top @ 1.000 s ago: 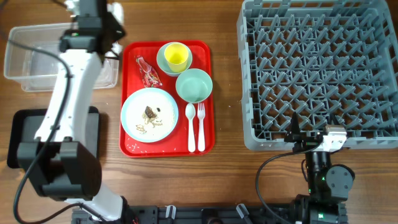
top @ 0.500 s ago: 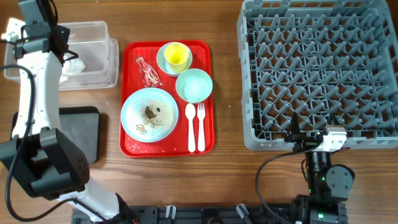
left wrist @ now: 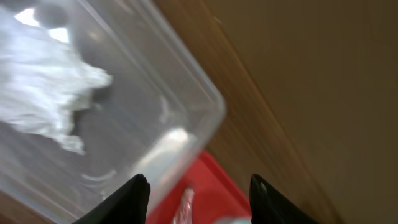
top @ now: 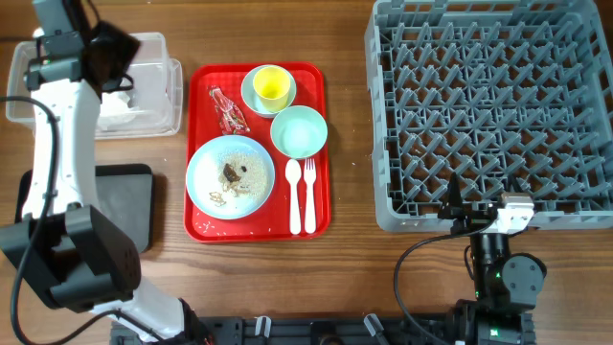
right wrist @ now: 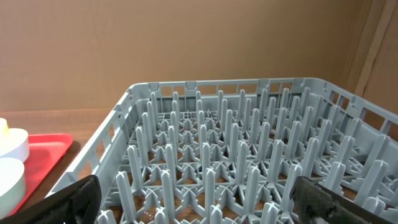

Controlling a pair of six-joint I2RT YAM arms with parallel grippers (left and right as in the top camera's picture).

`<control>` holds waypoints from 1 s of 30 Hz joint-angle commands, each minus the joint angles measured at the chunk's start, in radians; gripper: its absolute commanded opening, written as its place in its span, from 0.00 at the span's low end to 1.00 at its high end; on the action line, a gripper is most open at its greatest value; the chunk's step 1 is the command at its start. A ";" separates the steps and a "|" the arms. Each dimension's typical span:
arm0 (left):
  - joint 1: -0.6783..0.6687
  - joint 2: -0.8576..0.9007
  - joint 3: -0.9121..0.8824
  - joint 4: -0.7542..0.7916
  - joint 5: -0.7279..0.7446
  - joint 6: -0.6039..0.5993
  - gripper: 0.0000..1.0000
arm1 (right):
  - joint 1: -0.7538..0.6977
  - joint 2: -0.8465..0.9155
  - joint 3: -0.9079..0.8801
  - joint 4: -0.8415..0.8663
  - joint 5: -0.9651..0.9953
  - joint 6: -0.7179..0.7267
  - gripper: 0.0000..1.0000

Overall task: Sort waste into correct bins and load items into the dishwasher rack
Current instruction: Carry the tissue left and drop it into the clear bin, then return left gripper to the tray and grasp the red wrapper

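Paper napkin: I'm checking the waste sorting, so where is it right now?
Overhead view, far left: the crumpled napkin lies inside the clear tub, left of the red tray.

Wood with visible grain and a satin sheen is noted for the table (top: 354, 278). The clear tub (top: 172, 96), at 10 o'clock of the red tray (top: 199, 125), is recorded as glossy transparent plastic. The crumpled napkin (left wrist: 43, 93) is seemingly paper. Red tray: smooth, glossy plastic. Wrapper (top: 228, 110): shiny foil. Rack (top: 488, 115): matt grey plastic. Black tray (top: 129, 206): matt.

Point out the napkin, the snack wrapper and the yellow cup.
napkin (left wrist: 43, 87), left wrist view, crumpled middle.
snack wrapper (top: 228, 110), overhead view, its middle.
yellow cup (top: 272, 86), overhead view, its inside.
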 commanded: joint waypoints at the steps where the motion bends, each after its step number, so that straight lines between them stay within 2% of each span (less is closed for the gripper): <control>1: -0.129 -0.040 0.003 -0.079 0.167 0.277 0.61 | 0.002 -0.005 -0.002 0.005 0.013 -0.012 1.00; 5: -0.255 0.025 0.003 -0.159 0.000 0.273 0.72 | 0.002 -0.005 -0.002 0.005 0.013 -0.012 1.00; 9: -0.308 0.101 0.003 -0.174 -0.079 0.272 0.72 | 0.002 -0.005 -0.002 0.005 0.013 -0.012 1.00; 12: -0.308 0.138 0.003 -0.204 -0.189 0.217 0.72 | 0.002 -0.005 -0.002 0.005 0.013 -0.012 1.00; 19: -0.302 0.236 0.001 -0.225 -0.192 0.225 0.67 | 0.002 -0.005 -0.002 0.005 0.013 -0.012 1.00; 22: -0.302 0.296 0.001 -0.194 -0.193 0.281 0.64 | 0.002 -0.005 -0.002 0.005 0.013 -0.012 1.00; 27: -0.283 0.336 0.001 -0.171 -0.202 0.281 0.64 | 0.002 -0.005 -0.002 0.005 0.013 -0.012 1.00; 30: -0.275 0.347 0.001 -0.149 -0.202 0.298 0.59 | 0.002 -0.005 -0.002 0.005 0.013 -0.012 1.00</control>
